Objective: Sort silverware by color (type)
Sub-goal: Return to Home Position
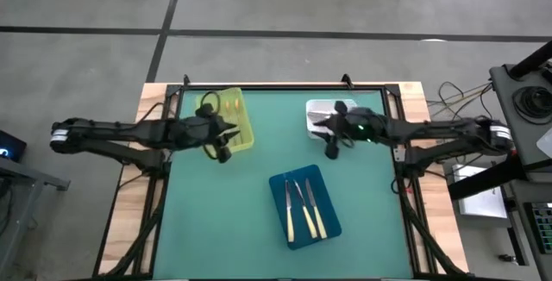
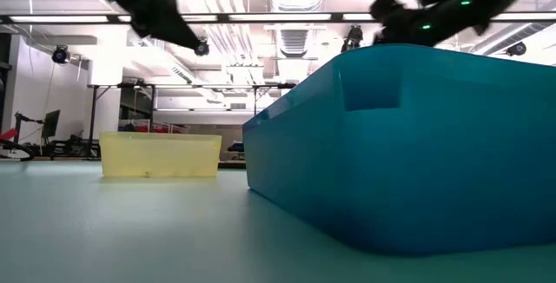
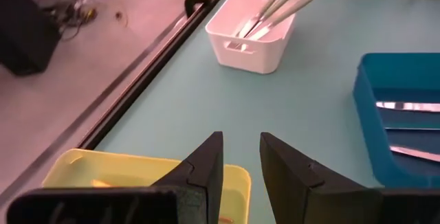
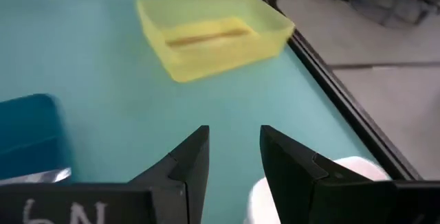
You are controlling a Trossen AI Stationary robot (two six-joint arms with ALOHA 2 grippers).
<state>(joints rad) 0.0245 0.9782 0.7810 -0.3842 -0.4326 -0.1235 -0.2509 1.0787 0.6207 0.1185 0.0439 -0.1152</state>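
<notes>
Three knives with silver blades and cream-yellow handles [image 1: 304, 209] lie flat in the blue tray [image 1: 278, 186]. Thin gold utensils [image 1: 231, 106] lie in the yellow tray [image 1: 250, 133]. Silver-grey utensils [image 3: 271, 11] lean on the rim of the white tray [image 3: 251, 49]. My left gripper [image 1: 223, 149] hangs slightly open over the near right corner of the yellow tray [image 3: 137, 165] and holds nothing. My right gripper [image 1: 332, 147] hangs partly open over the near left part of the white tray [image 4: 350, 172], also without anything between its fingers.
The three trays stand on a green mat [image 1: 216, 221] inside a black frame on a wooden table. Bare mat lies to the left and right of the blue tray [image 2: 417, 144]. In the low view the yellow tray [image 2: 161, 155] stands farther back, with the room behind.
</notes>
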